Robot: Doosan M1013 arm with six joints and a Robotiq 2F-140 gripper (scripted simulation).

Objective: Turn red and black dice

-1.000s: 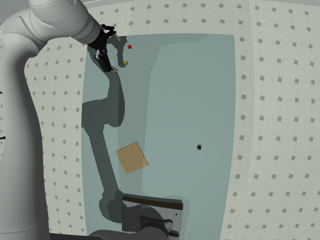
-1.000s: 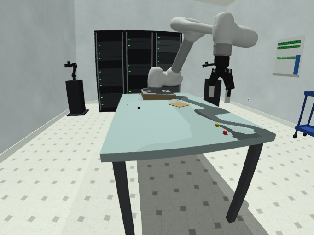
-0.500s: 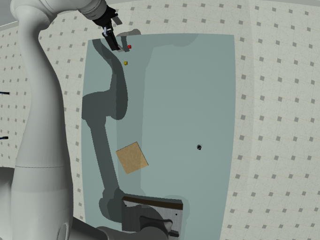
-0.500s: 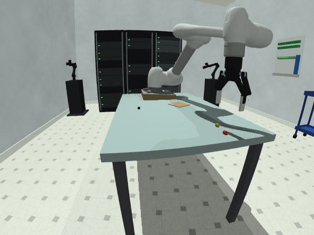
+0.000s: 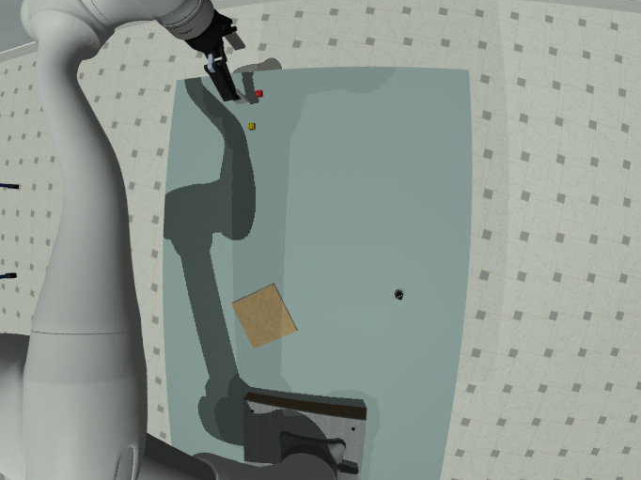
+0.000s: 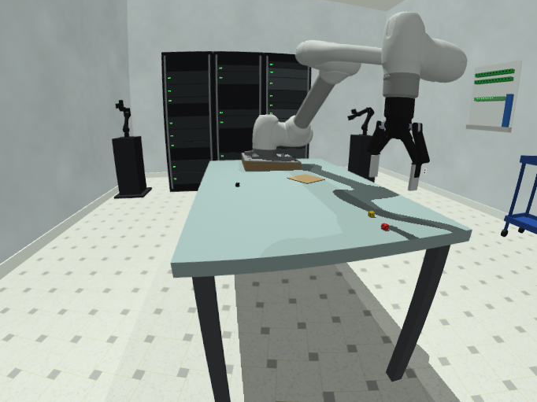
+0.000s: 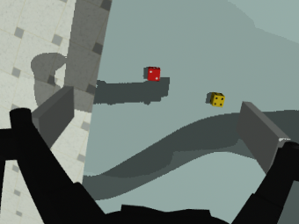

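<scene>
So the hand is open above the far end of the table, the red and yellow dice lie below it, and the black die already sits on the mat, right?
Not quite. The black die lies on the bare table, well apart from the mat, as the top view shows. The rest holds: the hand is open above the red die and yellow die.
</scene>
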